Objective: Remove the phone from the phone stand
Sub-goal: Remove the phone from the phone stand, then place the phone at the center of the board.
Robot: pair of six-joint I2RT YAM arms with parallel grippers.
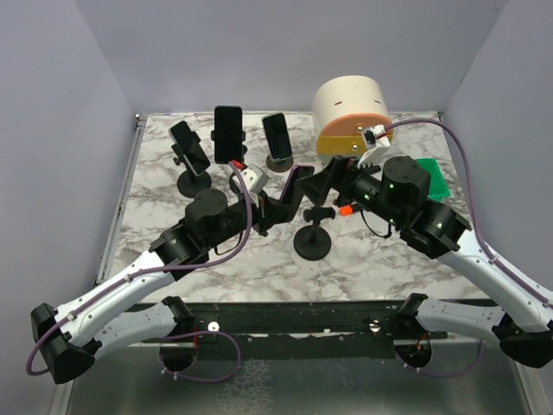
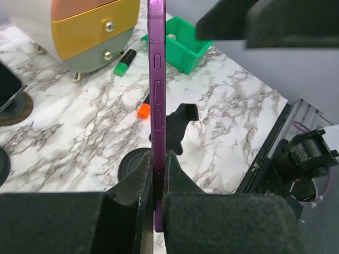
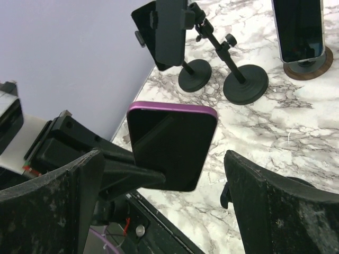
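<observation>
Phone [image 2: 157, 79]: held clear of the bench [image 1: 389, 259], clamped across its thin purple body near one end by the left gripper [image 2: 157, 159], whose pads press both faces. The right gripper [image 3: 164, 159] is released, its fingers spread wide to either side of the phone's far end and touching nothing. The phone stand [image 1: 312, 239] sits just below and beside the pair, its cradle bare, so we judge the removal essentially complete.

Hazards, in our judgement:
- Pivot or slip. The hold is at one end only, on smooth glass, so a quick swing could rotate the phone in the pads or drop it.
- Side strike. The phone hangs between the open right fingers, so either arm moving sideways could knock it loose.
- Snag. The cradle arm lies close behind the phone's edge, and a low pass could catch it and tip the stand.
- Clutter. An orange cap [image 2: 143, 111], a green marker [image 2: 124, 62] and a green bin [image 2: 180, 47] lie beyond.

View comparison: the left wrist view shows the pads seated on the phone. The right wrist view shows the dark screen face and the gap on either side. Only the top view shows the empty stand's position between both arms.
</observation>
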